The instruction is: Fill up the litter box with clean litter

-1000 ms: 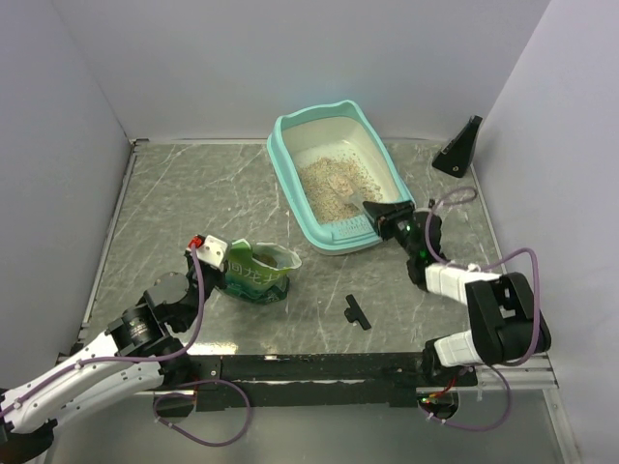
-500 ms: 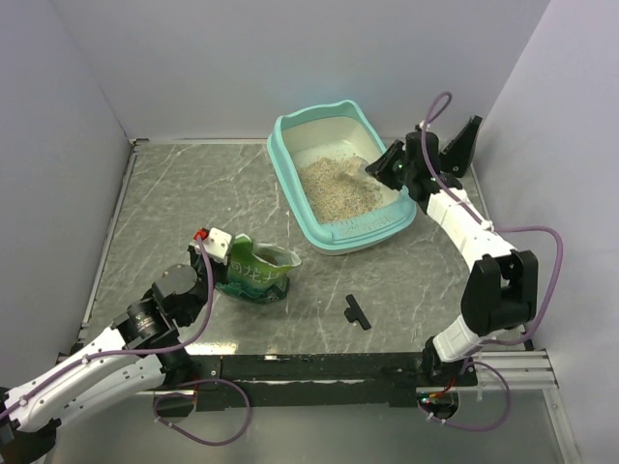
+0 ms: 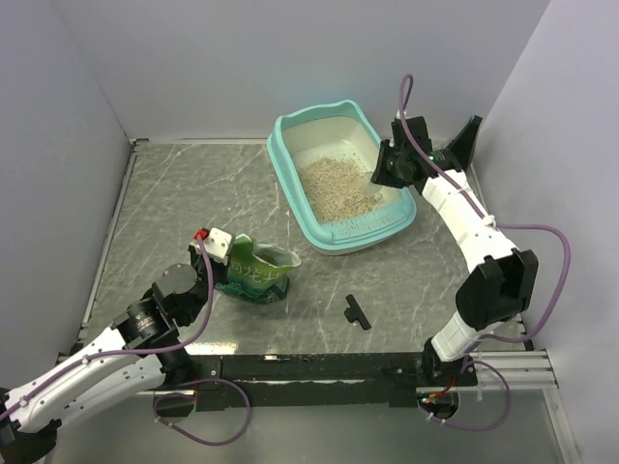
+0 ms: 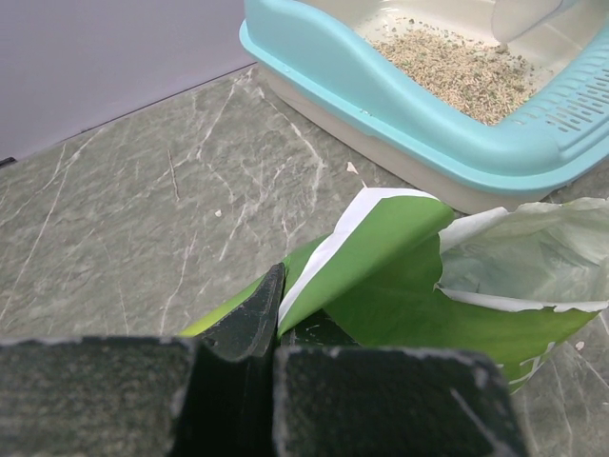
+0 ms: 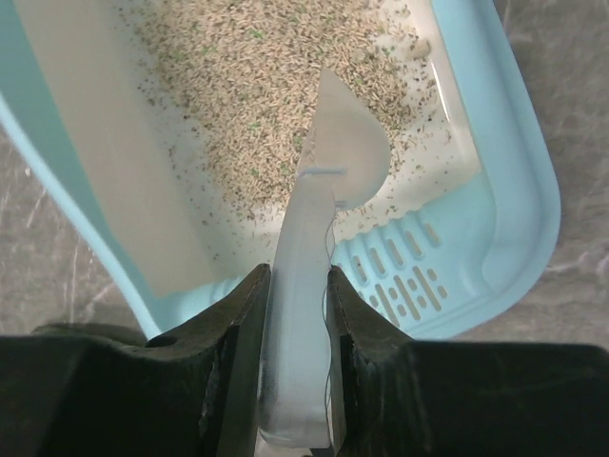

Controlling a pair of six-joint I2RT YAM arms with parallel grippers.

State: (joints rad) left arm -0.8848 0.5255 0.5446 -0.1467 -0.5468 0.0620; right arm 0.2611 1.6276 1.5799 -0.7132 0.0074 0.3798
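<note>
The right gripper [image 3: 389,166] pinches a white scoop [image 5: 324,181] just over the litter box [image 3: 360,230], far right. The clean litter [image 3: 337,186] lies below, to its left. The left gripper [image 3: 213,253] pinches the green bag [image 3: 256,275], well apart.

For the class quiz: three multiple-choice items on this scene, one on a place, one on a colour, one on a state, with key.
1. The white scoop hangs over: A the litter box; B a bowl; C a sink.
2. The litter box's rim is: A red; B teal; C black.
3. The left gripper is: A open; B shut on the green bag; C shut on a cup.
Key: 1 A, litter lies beneath it; 2 B, teal all round; 3 B, the bag's edge sits clamped.
</note>
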